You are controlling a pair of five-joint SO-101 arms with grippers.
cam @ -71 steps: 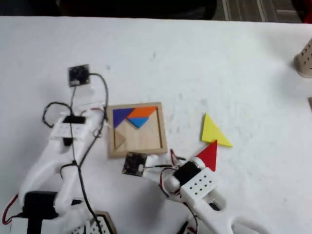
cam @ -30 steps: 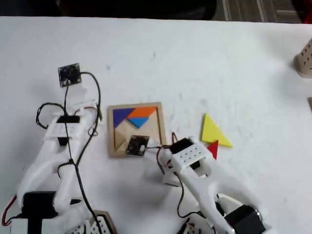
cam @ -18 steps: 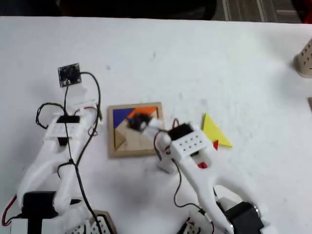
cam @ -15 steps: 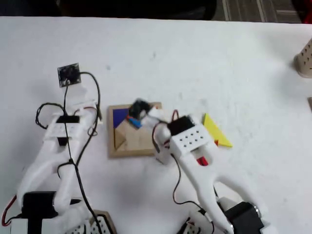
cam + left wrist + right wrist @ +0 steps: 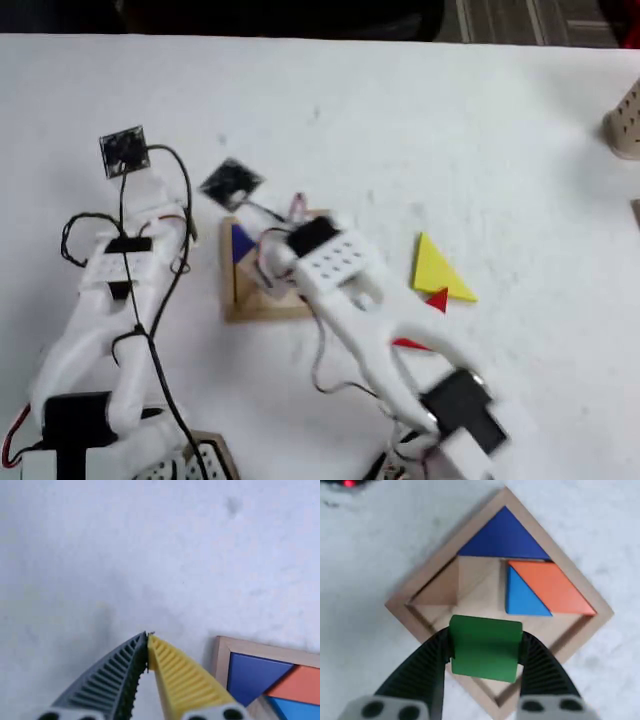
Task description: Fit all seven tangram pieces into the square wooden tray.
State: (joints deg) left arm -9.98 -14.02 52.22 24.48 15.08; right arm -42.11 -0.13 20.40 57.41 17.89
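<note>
The square wooden tray [image 5: 405,602] holds a dark blue triangle [image 5: 502,535], an orange parallelogram [image 5: 552,587], a light blue triangle [image 5: 520,597] and a plain wooden triangle [image 5: 457,582]. My right gripper [image 5: 485,652] hangs over the tray's unfilled part, shut on a green square [image 5: 485,647]. In the high view the right arm [image 5: 335,265] covers most of the tray [image 5: 235,300]. A yellow triangle [image 5: 437,268] and a red triangle [image 5: 436,299] lie on the table to the right. My left gripper [image 5: 146,639] is shut with nothing in it, just off the tray's corner [image 5: 220,647].
The left arm [image 5: 120,255] stands left of the tray with loose black cables. A pale pegged object [image 5: 625,120] sits at the table's right edge. A wooden item [image 5: 215,450] shows at the near edge. White tabletop stretches behind the tray.
The right arm has swung from the near right, by the red triangle, leftward over the tray. The left arm has drawn a little to the left, away from the tray.
</note>
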